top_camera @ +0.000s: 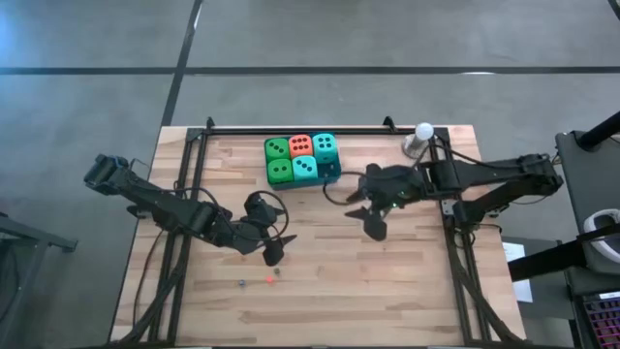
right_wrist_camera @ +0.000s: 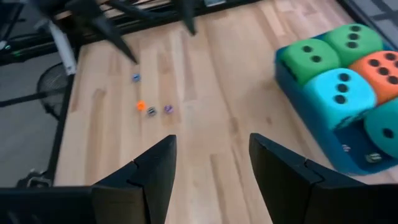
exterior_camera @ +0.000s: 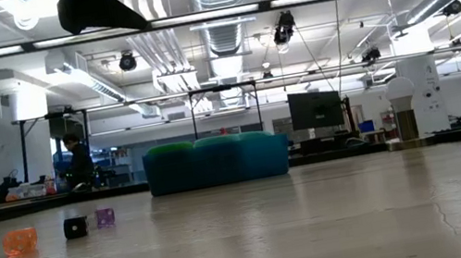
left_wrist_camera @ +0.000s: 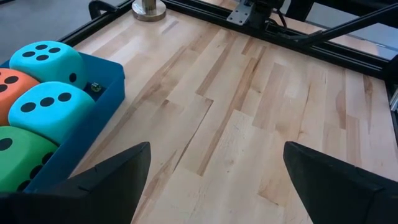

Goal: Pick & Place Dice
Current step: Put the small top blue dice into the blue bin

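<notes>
Near the front edge of the desk (top_camera: 387, 281), a few tiny dice: an orange one (exterior_camera: 19, 241), a black one (exterior_camera: 75, 227) and a purple one (exterior_camera: 105, 216), too small for pips to be read, a fourth bluish speck (right_wrist_camera: 135, 78) barely made out in the right wrist view. Above them, left tool (top_camera: 270, 240) held over bare wood, fingers spread wide, nothing between them, arm reaching in from the left edge. Right tool (top_camera: 373, 218) likewise above the boards, jaws partly apart and empty, arm stretched in from the right. Both cut off at the top of the low view. Farther back, five large dice (top_camera: 301, 157) packed in the blue tray (left_wrist_camera: 102, 106): two green, two teal, one orange-red, nearly hiding the tray from above. A small dark cube (left_wrist_camera: 95, 87) wedged inside the tray's corner, hard to identify. At the far right, white ball on a metal stand (top_camera: 421, 136).
</notes>
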Controlling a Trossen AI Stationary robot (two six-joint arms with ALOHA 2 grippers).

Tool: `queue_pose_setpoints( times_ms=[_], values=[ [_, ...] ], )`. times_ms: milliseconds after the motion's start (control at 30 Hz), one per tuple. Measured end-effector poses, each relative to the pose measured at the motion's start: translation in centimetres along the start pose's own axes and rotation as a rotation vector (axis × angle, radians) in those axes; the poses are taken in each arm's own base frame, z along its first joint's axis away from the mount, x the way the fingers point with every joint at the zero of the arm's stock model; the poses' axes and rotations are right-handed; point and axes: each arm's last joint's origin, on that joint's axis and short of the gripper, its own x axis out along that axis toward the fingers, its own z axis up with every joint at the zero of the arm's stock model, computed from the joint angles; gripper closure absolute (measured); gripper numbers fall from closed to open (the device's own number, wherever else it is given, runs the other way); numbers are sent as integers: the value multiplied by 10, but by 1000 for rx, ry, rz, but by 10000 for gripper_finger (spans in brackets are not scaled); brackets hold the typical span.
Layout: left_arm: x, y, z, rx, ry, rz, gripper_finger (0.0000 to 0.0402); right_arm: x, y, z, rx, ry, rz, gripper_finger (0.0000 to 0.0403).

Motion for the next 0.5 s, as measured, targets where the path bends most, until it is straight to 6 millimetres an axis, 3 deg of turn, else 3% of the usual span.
queue_pose_setpoints(
  times_ms=[300,500],
  values=[
    [0,-1,0,-34,11,-16,28,-4,21,-8,-48,13,66,209],
    [-5,-10,-11,41,119,-178,32,-5,27,-10,-63,19,86,209]
  ],
)
